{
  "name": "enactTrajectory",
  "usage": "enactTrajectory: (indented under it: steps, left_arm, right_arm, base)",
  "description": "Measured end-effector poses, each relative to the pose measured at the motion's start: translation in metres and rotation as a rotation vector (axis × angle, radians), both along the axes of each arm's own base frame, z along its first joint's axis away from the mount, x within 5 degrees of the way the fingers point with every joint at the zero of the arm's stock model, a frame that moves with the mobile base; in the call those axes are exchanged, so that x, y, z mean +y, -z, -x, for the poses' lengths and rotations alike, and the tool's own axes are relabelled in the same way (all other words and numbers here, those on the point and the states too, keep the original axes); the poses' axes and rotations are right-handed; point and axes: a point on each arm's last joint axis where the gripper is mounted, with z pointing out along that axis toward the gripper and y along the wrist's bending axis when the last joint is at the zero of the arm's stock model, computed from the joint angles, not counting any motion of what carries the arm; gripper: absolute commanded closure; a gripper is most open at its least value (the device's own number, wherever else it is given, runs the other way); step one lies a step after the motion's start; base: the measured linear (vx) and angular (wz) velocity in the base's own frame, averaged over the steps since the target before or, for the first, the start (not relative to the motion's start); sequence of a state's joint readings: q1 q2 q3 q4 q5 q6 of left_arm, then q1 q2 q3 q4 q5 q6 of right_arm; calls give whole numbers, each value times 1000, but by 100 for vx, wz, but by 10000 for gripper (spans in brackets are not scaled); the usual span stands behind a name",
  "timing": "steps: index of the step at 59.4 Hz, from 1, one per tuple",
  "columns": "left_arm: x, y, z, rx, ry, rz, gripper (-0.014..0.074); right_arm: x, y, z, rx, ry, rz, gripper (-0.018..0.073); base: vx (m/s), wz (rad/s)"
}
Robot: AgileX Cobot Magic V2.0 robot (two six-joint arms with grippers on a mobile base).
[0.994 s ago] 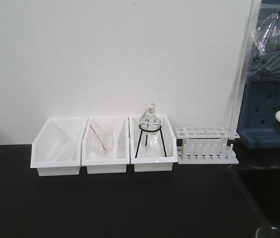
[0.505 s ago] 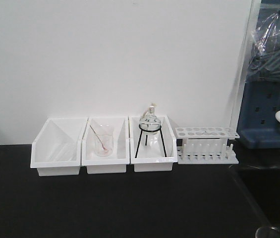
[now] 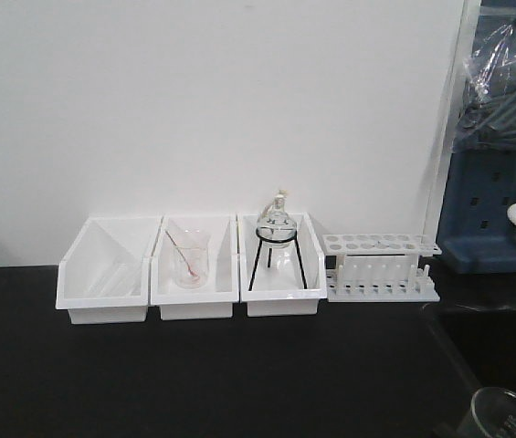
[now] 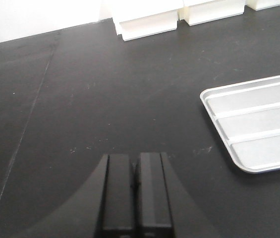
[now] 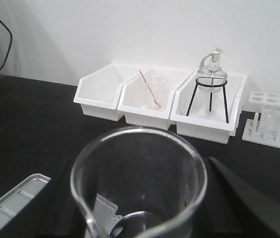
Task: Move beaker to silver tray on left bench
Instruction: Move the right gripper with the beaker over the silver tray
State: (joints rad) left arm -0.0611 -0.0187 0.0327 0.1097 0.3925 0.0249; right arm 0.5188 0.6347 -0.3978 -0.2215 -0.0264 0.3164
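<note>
Now: right jaws pinching beaker point(image 5: 139, 181); slow lift, high, beside silver tray point(image 5: 9, 212); left jaws pressed together.

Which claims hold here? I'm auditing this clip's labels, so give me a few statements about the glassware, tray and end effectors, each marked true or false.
1. The right end effector grips the beaker. True.
2. The beaker sits on the silver tray. False: the part of the tray in view is bare, and the beaker is in the right end effector.
3. The left end effector is wide open. False: its fingers are shut together on nothing.
4. The middle white bin holds a beaker with a thin reddish rod. True.
5. The spirit lamp on its tripod stands in the leftmost bin. False: it is in the rightmost bin of the three.
</note>
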Motion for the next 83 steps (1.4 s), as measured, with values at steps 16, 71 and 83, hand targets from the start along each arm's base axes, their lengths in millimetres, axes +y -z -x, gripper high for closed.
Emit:
enactTrajectory:
  steps: [16,71,83]
  left_arm:
    - [0,0,0,0,0,0,595]
    - [0,0,0,0,0,0,595]
    - [0,0,0,0,0,0,595]
  right_arm:
    - [9,2,-12,-17,-23,-14,570]
    - [188,179,-157,101,-595,203,568]
    - [192,204,-164,157,-570,200,547]
  base:
    - [0,0]
    - [0,0]
    - [0,0]
